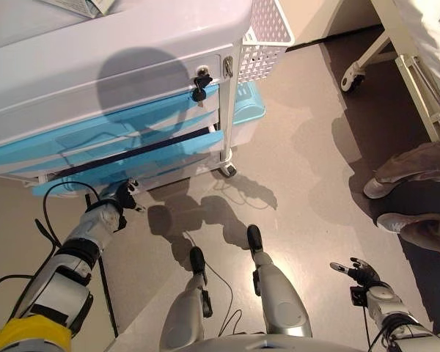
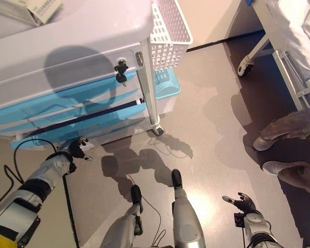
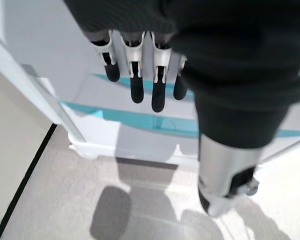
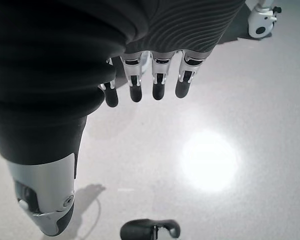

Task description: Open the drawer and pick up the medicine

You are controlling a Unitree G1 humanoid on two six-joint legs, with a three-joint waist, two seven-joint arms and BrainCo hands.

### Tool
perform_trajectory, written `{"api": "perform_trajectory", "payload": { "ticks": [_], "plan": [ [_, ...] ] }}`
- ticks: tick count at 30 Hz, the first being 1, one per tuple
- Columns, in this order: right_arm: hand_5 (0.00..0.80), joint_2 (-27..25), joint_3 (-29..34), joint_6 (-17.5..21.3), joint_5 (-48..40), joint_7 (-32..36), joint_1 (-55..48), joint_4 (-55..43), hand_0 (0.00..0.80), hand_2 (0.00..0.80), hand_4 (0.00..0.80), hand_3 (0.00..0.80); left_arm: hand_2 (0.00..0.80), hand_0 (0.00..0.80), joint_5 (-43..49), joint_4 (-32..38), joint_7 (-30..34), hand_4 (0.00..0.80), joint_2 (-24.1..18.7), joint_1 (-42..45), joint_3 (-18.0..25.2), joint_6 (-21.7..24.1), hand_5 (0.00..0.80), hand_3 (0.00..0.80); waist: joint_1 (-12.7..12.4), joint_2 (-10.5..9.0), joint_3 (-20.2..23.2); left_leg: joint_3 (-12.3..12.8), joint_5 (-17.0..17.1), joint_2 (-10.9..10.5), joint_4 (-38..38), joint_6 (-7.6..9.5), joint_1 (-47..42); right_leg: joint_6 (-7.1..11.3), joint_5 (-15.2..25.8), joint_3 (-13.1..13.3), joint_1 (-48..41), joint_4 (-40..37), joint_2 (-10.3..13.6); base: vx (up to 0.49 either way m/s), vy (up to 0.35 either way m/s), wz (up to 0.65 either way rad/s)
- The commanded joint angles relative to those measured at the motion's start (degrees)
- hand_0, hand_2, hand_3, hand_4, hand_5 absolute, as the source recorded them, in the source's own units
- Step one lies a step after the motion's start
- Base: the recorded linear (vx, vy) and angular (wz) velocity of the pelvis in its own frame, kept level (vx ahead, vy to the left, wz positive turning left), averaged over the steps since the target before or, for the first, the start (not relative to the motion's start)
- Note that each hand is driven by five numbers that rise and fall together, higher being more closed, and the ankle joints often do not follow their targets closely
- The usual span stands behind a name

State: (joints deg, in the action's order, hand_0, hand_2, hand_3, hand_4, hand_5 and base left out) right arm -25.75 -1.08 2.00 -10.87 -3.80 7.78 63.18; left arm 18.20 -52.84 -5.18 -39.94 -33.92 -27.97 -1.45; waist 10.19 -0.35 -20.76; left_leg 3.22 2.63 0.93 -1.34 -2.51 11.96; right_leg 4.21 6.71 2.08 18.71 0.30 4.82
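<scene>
A medicine box shows on top of the cart, but I judge the medicine to pick up lies inside one of the blue drawers of the wheeled medical cart, and those drawers look closed or barely ajar, with a dark gap running along one front. The drawer fronts run long from the cart's left side toward its caster leg, so the pull has to come straight out from the cart toward me. My left robot hand is the nearer one by far: it hangs just below the lowest drawer front, close to the cart but touching nothing that I can see, with its fingers straight, apart and empty. My right robot hand hangs well apart from the cart over bare floor, fingers relaxed and empty. A white mesh basket hangs on the cart's side past the lock, and a person's shoes stand beyond my right robot hand.
</scene>
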Motion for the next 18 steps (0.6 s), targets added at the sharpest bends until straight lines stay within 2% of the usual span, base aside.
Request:
{"api": "perform_trajectory", "payload": {
  "ticks": [1, 11, 18],
  "plan": [
    [0.000, -0.9, -3.0, 1.2, -1.3, 0.1, -1.1, -0.5, 0.000, 0.000, 0.000, 0.000, 0.000, 0.000, -1.2, -0.4, -2.6, 0.000, -4.0, -3.1, 3.8, 0.6, 0.000, 0.000, 0.3, -2.51, 2.8, -2.3, -4.1, -2.7, 10.7, 2.07, 7.8, 2.21, -1.1, -0.6, 3.0, 4.7, 0.2, 0.000, 0.000, 0.00],
    [0.000, -0.9, -4.2, 1.4, -1.4, 0.6, -1.0, -1.0, 0.000, 0.000, 0.000, 0.000, 0.000, 0.000, -1.2, 0.0, -2.8, 0.000, -7.7, -8.6, 1.1, 1.0, 0.000, 0.000, 0.7, -2.91, 2.3, -1.8, -4.4, -2.9, 12.0, 2.36, 10.0, 2.37, -0.5, 0.3, 4.9, 4.9, 0.1, 0.001, 0.005, -0.01],
    [0.000, -0.4, -4.9, 1.3, -1.2, 1.0, -0.8, -0.3, 0.000, 0.000, 0.000, 0.000, 0.000, 0.000, -1.9, 0.1, -2.9, 0.000, -7.6, -9.3, 1.3, 1.2, 0.000, 0.000, 0.5, -3.08, 2.2, -1.7, -4.7, -3.1, 12.1, 2.48, 10.0, 2.46, -0.4, 0.8, 5.1, 5.0, 0.3, 0.000, 0.002, -0.01]
  ]
}}
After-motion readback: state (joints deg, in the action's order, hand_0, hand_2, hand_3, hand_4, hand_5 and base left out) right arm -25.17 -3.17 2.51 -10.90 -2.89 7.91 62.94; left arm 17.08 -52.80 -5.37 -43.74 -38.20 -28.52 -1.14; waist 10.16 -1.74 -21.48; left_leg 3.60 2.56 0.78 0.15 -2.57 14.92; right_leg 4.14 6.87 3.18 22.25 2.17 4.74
